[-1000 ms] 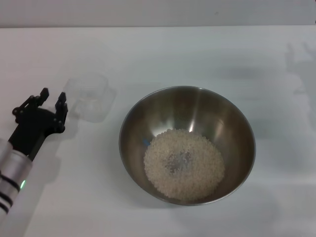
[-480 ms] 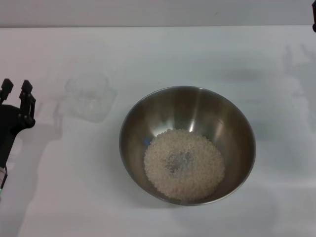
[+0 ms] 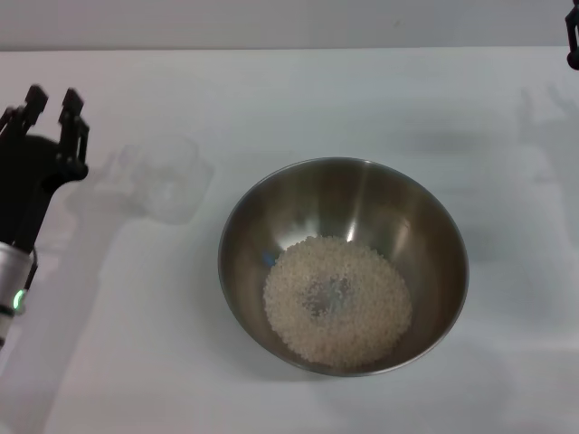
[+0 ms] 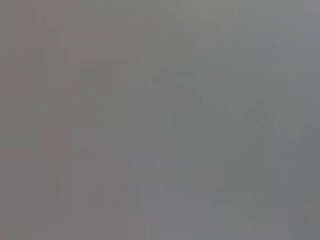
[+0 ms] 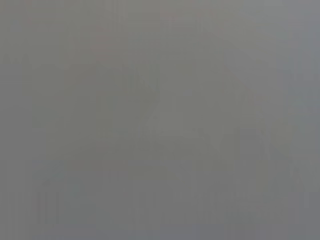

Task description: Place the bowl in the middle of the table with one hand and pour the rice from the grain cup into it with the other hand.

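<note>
Shiny round steel bowl [image 3: 343,264] mid-table holds a heap of pale rice [image 3: 337,301]. Clear plastic cup [image 3: 164,177] stands left. Left gripper [image 3: 51,98], fingers apart, empty, beside it. Right gripper [image 3: 572,41]: state unclear. Table [image 3: 298,99] plain white.

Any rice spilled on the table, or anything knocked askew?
Nothing stands out. The rice sits heaped inside the bowl, with no grains visible on the table. The grain cup stands beside the bowl, apart from the left gripper.

Rice [image 3: 337,300] in steel bowl [image 3: 362,185], mid-table [image 3: 298,90]
</note>
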`<act>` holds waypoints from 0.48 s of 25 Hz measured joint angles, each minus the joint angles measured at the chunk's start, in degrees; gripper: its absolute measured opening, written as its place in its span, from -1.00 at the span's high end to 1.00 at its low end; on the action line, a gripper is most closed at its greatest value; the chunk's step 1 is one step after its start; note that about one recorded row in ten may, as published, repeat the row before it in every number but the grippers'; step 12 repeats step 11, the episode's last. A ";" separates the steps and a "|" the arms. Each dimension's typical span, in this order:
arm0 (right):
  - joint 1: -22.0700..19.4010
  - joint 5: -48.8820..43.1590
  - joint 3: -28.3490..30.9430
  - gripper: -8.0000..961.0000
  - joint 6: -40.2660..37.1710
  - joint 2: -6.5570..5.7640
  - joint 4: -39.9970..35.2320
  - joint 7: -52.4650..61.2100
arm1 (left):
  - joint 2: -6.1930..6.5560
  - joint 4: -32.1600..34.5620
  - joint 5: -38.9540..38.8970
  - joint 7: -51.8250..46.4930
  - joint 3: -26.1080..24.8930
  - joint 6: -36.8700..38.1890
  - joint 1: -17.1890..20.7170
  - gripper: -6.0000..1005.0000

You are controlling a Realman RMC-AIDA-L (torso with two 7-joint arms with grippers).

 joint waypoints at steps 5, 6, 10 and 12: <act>-0.31 0.17 -0.51 0.17 -0.11 0.14 -0.35 0.00 | -0.09 0.04 -0.09 0.40 -1.36 0.08 -3.43 0.24; -0.31 0.17 -0.51 0.17 -0.11 0.14 -0.35 0.00 | -0.09 0.04 -0.09 0.40 -1.36 0.08 -3.43 0.24; -0.33 0.21 -0.53 0.17 -0.11 0.16 -0.44 -0.01 | 0.00 0.11 -0.09 0.10 -1.72 0.17 -3.69 0.24; -0.33 0.21 -0.53 0.17 -0.11 0.17 -0.44 -0.01 | 0.01 0.11 -0.09 0.06 -1.80 0.19 -3.67 0.24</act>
